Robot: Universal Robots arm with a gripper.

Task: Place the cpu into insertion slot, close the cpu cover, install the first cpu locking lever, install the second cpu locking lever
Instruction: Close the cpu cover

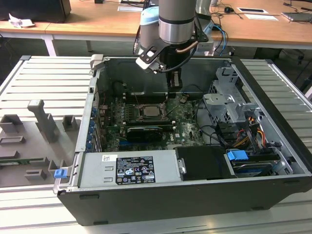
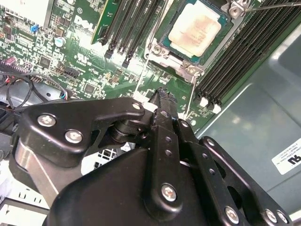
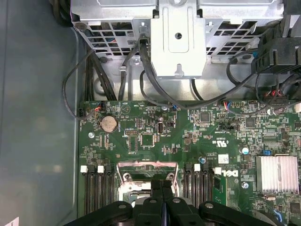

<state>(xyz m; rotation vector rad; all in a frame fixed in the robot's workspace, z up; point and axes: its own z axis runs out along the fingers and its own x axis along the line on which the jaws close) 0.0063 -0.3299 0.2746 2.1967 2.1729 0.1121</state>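
One black gripper [image 1: 175, 84], fingers pressed together, empty, above green motherboard [image 1: 187, 123]. One pale silver square cpu [image 1: 148, 111] sits in one black square insertion slot [image 1: 140, 116], seven o'clock from gripper, exterior view.

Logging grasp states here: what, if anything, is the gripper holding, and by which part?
Nothing. The fingers meet with nothing between them; the pale silver-topped square cpu lies apart, beyond their tips.
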